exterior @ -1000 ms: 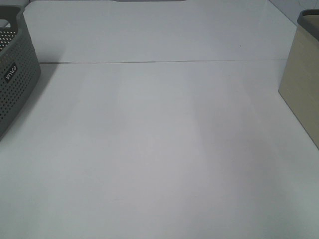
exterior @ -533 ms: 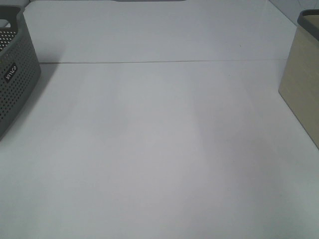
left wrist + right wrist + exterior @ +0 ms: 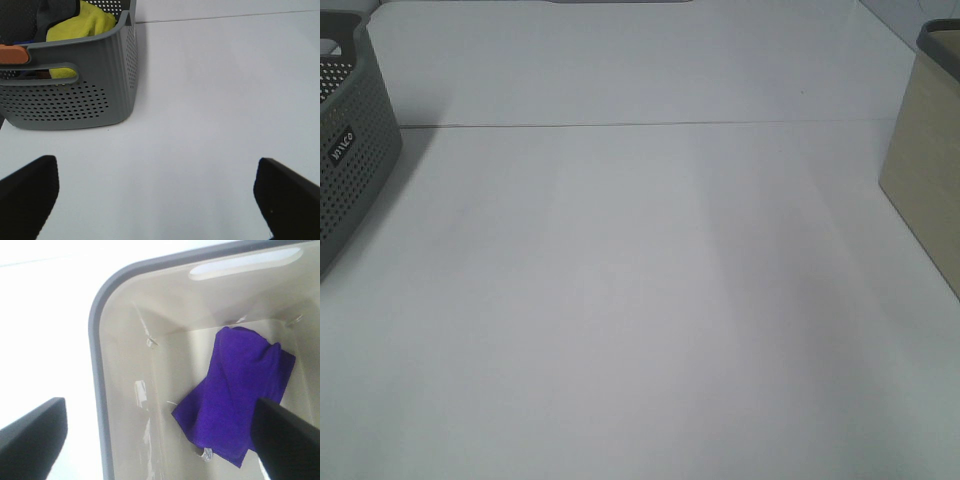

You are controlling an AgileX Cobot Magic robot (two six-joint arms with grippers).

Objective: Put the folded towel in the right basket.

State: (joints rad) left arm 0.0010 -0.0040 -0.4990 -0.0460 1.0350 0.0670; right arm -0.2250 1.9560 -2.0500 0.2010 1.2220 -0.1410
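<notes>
A purple folded towel (image 3: 235, 390) lies on the floor of the beige right basket (image 3: 120, 400), seen from above in the right wrist view. My right gripper (image 3: 160, 440) is open and empty above the basket's near corner, its black fingertips (image 3: 35, 432) wide apart. The right basket's beige wall (image 3: 925, 170) shows at the right edge of the exterior high view. My left gripper (image 3: 160, 200) is open and empty over the white table, near the grey left basket (image 3: 75, 95). Neither arm shows in the exterior high view.
The grey perforated basket (image 3: 345, 150) stands at the left edge of the table and holds a yellow cloth (image 3: 82, 27) and dark items. A seam (image 3: 640, 125) runs across the white table (image 3: 640, 300).
</notes>
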